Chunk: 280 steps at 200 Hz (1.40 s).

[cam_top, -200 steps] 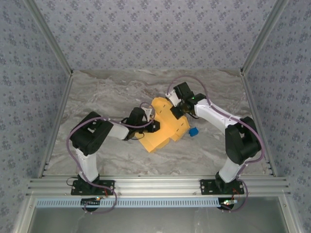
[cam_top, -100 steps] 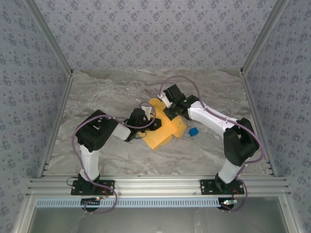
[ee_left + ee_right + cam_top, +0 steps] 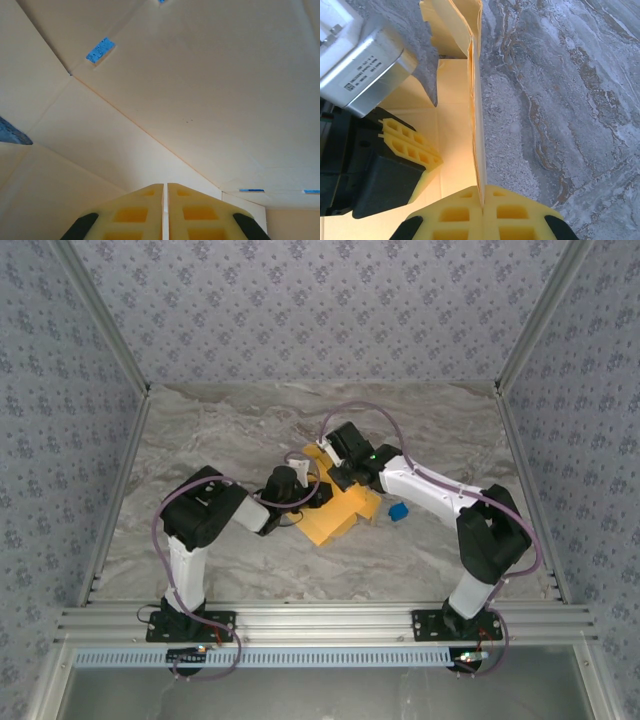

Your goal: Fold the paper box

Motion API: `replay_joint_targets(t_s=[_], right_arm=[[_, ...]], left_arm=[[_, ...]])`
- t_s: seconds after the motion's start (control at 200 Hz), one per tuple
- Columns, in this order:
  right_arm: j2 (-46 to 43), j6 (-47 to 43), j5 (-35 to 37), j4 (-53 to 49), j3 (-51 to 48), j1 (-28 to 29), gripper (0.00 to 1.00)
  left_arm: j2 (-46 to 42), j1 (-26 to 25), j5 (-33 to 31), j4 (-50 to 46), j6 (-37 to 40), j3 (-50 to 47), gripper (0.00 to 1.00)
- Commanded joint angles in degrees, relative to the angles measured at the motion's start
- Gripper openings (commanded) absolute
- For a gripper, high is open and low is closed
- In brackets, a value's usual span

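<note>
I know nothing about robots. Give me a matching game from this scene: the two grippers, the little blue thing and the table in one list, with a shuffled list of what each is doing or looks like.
Things:
1. right gripper
2. left gripper
3. small blue object
4. table

Descriptions:
A. grey marbled surface
B. shut, tips close to a pale panel of the paper box
C. lies on the table beside the box, on its right in the top view
D. shut on an upright flap of the box

Pairs: 1-D, 2-B, 3-C, 4-A
</note>
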Motion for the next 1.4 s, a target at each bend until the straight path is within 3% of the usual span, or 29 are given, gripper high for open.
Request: replay_joint_targets(t_s=[0.0, 0.235, 0.44, 0.824, 1.109, 1.394], right_arm=[[1.76, 0.11, -0.06, -1.72, -0.86, -0.09, 0.0], [2.23, -7.73, 8.59, -0.61, -0.31, -0.21, 0.0], [2.75, -13.64, 17.02, 3.15, -1.6, 2.09, 0.0], [2.86, -24.66, 32.89, 19.16, -8.55, 6.79, 0.0], [1.74, -30.55, 31.72, 27.02, -11.82, 6.47, 0.0], [-1.09, -33.06, 23.97, 29.8, -15.23, 4.86, 0.0]], left_arm=[[2.46, -0.76, -0.47, -4.69, -0.64, -2.13, 0.1], [0.56, -0.63, -0.9, -4.6, -0.79, -2.92, 0.13], [-1.32, -0.1, -0.98, -3.9, -1.67, -3.96, 0.24], [-4.09, 1.78, -0.33, -1.84, -3.09, -6.3, 0.36], [-9.61, 4.81, 1.04, -4.42, -0.91, -9.49, 0.45], [-17.93, 8.38, 0.26, -14.44, 3.51, -11.21, 0.48]])
